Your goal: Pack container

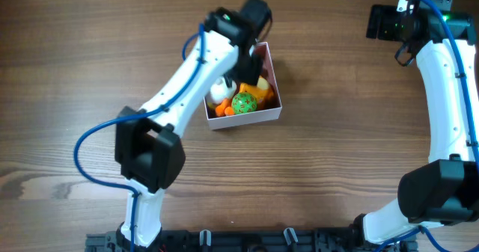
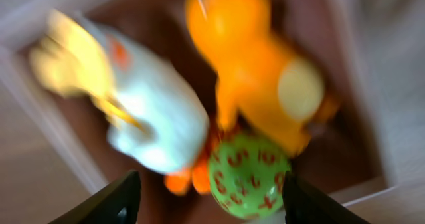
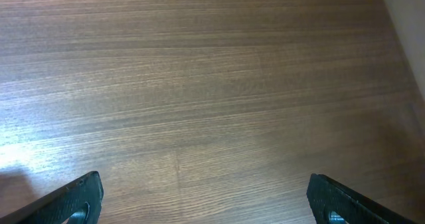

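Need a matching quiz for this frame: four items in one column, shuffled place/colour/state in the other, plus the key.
Column 1
1. green ball
2. container
3. left gripper
4. right gripper

Column 2
A. open over bare table
B. white walls, pinkish inside
C. open above the toys
D. reddish markings

Pairs: 1-D, 2-B, 3-C, 4-A

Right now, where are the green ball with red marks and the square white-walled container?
green ball with red marks (image 2: 249, 176): left wrist view, its middle.
square white-walled container (image 1: 247, 120): overhead view, its front wall.
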Tool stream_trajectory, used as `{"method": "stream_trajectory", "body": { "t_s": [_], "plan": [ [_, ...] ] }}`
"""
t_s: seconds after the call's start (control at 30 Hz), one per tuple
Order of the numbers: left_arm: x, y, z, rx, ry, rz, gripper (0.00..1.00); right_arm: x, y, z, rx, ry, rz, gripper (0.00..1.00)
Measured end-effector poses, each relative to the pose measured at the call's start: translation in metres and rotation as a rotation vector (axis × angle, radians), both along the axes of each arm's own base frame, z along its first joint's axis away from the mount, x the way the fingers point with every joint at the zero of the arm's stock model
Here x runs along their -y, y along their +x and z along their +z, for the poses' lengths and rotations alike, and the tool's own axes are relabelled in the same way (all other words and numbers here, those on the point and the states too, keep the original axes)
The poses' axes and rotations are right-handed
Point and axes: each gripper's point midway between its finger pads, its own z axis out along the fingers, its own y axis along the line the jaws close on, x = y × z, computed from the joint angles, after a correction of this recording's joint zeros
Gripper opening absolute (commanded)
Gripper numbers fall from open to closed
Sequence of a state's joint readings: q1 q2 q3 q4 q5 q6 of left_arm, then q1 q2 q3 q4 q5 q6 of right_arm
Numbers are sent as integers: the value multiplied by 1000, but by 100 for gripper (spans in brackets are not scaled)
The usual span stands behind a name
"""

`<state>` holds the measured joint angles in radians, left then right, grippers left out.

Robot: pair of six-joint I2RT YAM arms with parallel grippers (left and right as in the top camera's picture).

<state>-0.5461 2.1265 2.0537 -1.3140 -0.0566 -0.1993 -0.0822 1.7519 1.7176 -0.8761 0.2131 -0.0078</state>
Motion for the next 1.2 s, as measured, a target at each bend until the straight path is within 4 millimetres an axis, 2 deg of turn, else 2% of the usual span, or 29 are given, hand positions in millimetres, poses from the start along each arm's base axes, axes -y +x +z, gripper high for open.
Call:
{"method": "stream_trajectory", "body": {
  "t_s": [0.07,0.13,0.2,0.23,0.27,0.3,0.37,0.4,0.5,0.57,0.77,1.2],
  "plan": [
    [-15,29,41,120,-58,70,79,0,0,0,0,0,0,100],
    [-49,52,78,230,-76,180,85,0,0,0,0,0,0,100],
    [-97,72,111,340,-76,324,86,0,0,0,0,0,0,100],
    [-124,80,122,381,-73,401,91,0,0,0,0,0,0,100],
    [-156,86,131,416,-61,485,92,0,0,0,0,0,0,100],
    [-192,89,137,438,-50,586,91,0,0,0,0,0,0,100],
    [-246,90,138,448,-38,728,86,0,0,0,0,0,0,100],
    [-267,89,138,448,-46,785,85,0,0,0,0,0,0,100],
    [-313,86,138,448,-89,898,89,0,0,0,0,0,0,100],
    [-325,84,137,442,-115,933,100,0,0,0,0,0,0,100],
    [-318,84,136,425,-157,925,100,0,0,0,0,0,0,100],
    [-318,84,136,422,-159,924,100,0,0,0,0,0,0,100]
  ]
}}
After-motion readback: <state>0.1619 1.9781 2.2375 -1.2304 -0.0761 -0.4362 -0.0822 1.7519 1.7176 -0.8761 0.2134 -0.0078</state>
